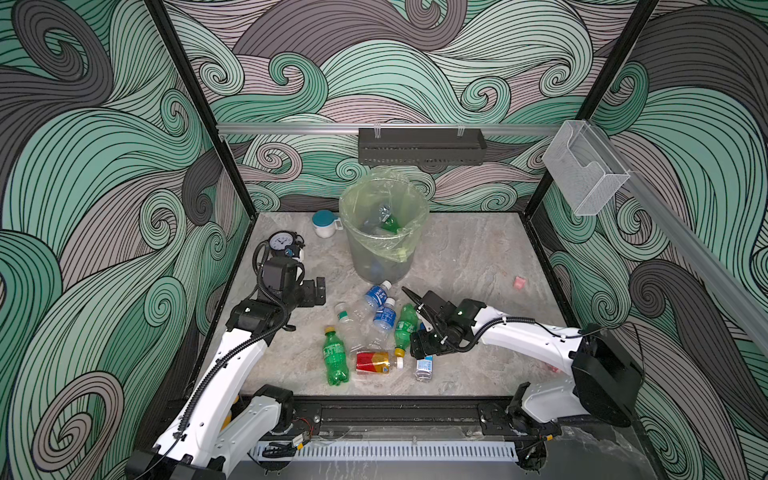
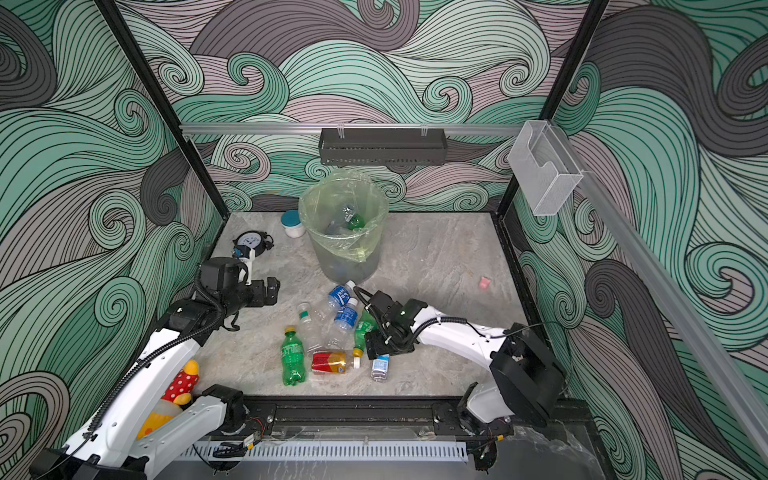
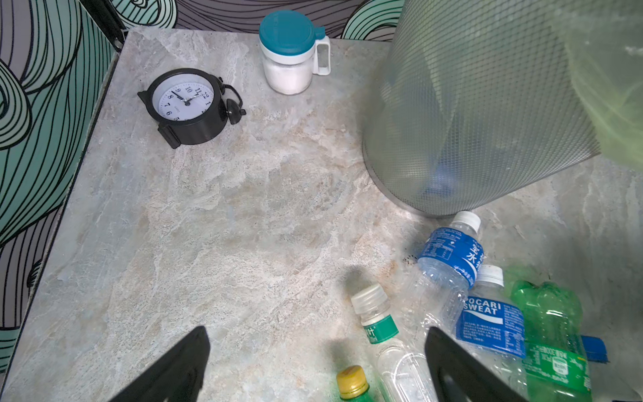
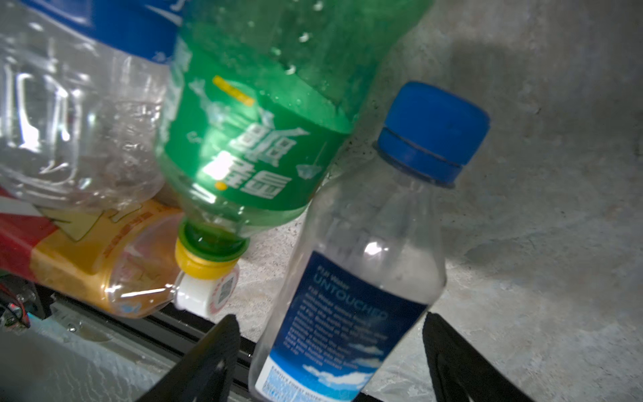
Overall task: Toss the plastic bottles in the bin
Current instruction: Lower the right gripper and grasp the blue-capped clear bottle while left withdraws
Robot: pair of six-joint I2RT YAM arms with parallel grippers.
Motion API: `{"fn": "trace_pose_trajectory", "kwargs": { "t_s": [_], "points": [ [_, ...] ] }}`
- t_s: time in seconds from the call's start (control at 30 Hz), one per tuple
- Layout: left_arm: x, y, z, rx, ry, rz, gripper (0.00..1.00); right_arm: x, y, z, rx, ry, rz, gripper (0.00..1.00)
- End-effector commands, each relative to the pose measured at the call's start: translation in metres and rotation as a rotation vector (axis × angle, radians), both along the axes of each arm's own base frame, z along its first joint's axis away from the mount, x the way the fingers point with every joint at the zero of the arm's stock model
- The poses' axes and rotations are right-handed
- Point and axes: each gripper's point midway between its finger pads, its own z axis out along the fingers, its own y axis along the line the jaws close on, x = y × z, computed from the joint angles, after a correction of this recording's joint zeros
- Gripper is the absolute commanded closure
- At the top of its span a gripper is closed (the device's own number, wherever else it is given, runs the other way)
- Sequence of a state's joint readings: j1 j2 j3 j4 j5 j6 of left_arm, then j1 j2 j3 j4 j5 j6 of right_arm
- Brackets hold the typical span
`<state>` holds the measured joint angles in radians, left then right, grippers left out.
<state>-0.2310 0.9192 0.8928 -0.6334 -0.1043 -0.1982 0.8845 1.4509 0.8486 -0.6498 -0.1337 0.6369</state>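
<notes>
Several plastic bottles lie in a heap in front of the bin (image 1: 357, 253), a tall grey bucket with a yellow-green bag and a few bottles inside. The heap holds a green bottle (image 1: 336, 357), a red-and-yellow one (image 1: 374, 362), two blue-labelled ones (image 1: 376, 296) and a second green one (image 4: 257, 139). My right gripper (image 4: 330, 318) is open and straddles a clear blue-capped bottle (image 4: 351, 278), (image 1: 424, 368), with a gap on each side. My left gripper (image 3: 317, 332) hangs open and empty to the left of the heap (image 1: 316, 291).
A black alarm clock (image 1: 282, 241) and a white jar with a teal lid (image 1: 325, 223) stand at the back left. A small pink object (image 1: 519, 283) lies at the right. A plush toy (image 2: 183, 386) sits under the left arm. A white mesh box (image 1: 582, 166) hangs on the right wall.
</notes>
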Motion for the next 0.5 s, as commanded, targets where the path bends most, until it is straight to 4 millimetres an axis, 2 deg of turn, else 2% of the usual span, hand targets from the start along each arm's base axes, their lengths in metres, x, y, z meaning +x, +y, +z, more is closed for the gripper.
{"fn": "trace_pose_trajectory", "kwargs": {
  "t_s": [0.0, 0.23, 0.47],
  "points": [
    [0.005, 0.003, 0.006, 0.004, -0.027, 0.016, 0.01, 0.007, -0.007, -0.01, -0.037, -0.035, -0.068, 0.18],
    [0.01, 0.002, 0.009, -0.005, -0.046, 0.016, 0.01, 0.006, -0.03, -0.03, -0.152, -0.029, -0.056, 0.19],
    [0.009, 0.0, 0.002, -0.012, -0.019, 0.013, 0.01, 0.018, -0.049, -0.031, -0.189, -0.066, -0.072, 0.29]
  ]
}}
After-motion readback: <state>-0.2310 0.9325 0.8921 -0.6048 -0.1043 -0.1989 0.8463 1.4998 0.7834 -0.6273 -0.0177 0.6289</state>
